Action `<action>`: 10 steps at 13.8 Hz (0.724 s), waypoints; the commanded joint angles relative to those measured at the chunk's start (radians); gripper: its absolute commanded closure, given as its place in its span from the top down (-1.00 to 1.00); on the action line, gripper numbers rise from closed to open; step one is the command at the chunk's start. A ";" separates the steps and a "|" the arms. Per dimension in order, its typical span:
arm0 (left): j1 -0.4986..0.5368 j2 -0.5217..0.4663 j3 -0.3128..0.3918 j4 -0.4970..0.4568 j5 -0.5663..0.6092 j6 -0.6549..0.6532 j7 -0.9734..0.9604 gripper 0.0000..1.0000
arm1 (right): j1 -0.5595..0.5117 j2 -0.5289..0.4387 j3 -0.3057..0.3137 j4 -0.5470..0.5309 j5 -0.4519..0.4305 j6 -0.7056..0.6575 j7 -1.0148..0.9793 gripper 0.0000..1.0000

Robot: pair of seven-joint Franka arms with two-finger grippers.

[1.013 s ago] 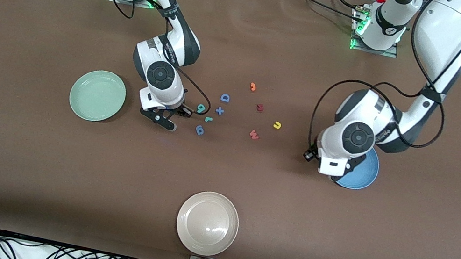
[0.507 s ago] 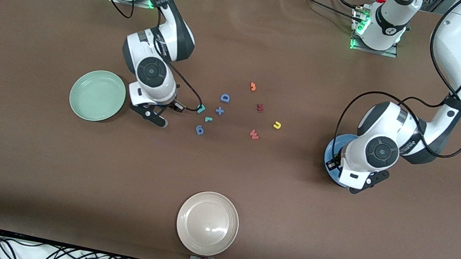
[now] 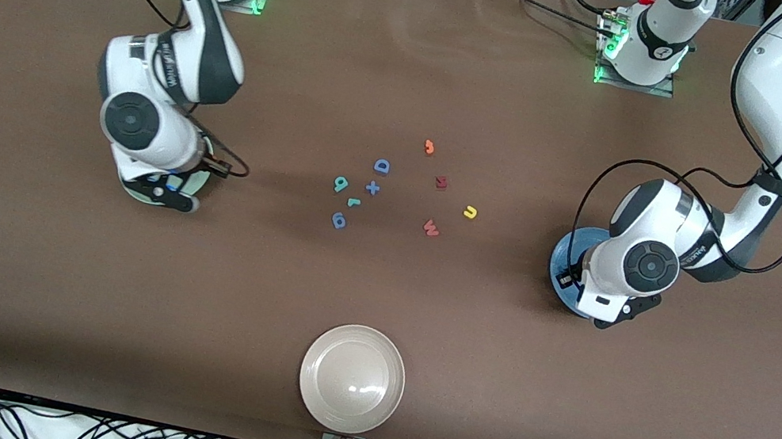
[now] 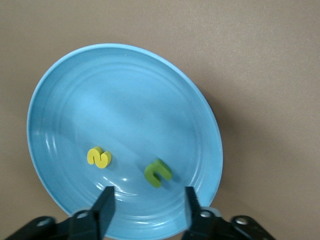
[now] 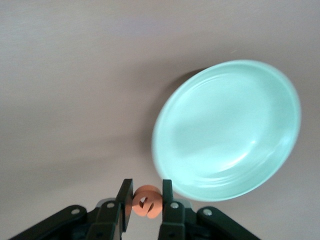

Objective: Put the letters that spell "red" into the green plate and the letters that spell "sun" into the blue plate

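In the right wrist view my right gripper (image 5: 146, 202) is shut on the orange "e" (image 5: 146, 201), up at the rim of the green plate (image 5: 227, 130). In the front view that gripper (image 3: 166, 196) hides most of the green plate (image 3: 136, 194). My left gripper (image 4: 148, 207) hangs open over the blue plate (image 4: 120, 90), where the yellow "s" (image 4: 99, 157) and olive "n" (image 4: 158, 172) lie. In the front view, the left gripper (image 3: 616, 311) covers part of the blue plate (image 3: 563, 258). The teal "d" (image 3: 341, 183), teal "r" (image 3: 354, 202) and yellow "u" (image 3: 470, 213) lie mid-table.
Among the loose letters are a blue D (image 3: 382, 166), a blue plus (image 3: 372, 187), a blue looped piece (image 3: 338, 220), a red W (image 3: 430, 227), a dark red piece (image 3: 441, 182) and an orange hook (image 3: 429, 147). A beige plate (image 3: 352, 378) sits nearest the front camera.
My right arm has swung from the letter cluster to the green plate. My left gripper has shifted a little over the blue plate and opened.
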State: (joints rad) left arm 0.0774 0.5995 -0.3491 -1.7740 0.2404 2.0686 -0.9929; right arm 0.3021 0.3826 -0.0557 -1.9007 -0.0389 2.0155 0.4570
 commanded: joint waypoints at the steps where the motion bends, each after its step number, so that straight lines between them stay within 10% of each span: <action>1: 0.001 -0.003 -0.008 0.004 0.033 -0.008 0.005 1.00 | 0.006 -0.025 -0.059 -0.041 0.008 -0.008 -0.119 -1.00; 10: -0.258 0.016 -0.018 0.016 -0.064 -0.016 -0.373 1.00 | -0.017 0.032 -0.115 -0.229 0.116 0.275 -0.290 -0.99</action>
State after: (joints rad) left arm -0.1431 0.6033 -0.3746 -1.7731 0.2051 2.0678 -1.2485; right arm 0.3004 0.4096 -0.1685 -2.1112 0.0536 2.2589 0.2140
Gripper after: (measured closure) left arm 0.000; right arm 0.727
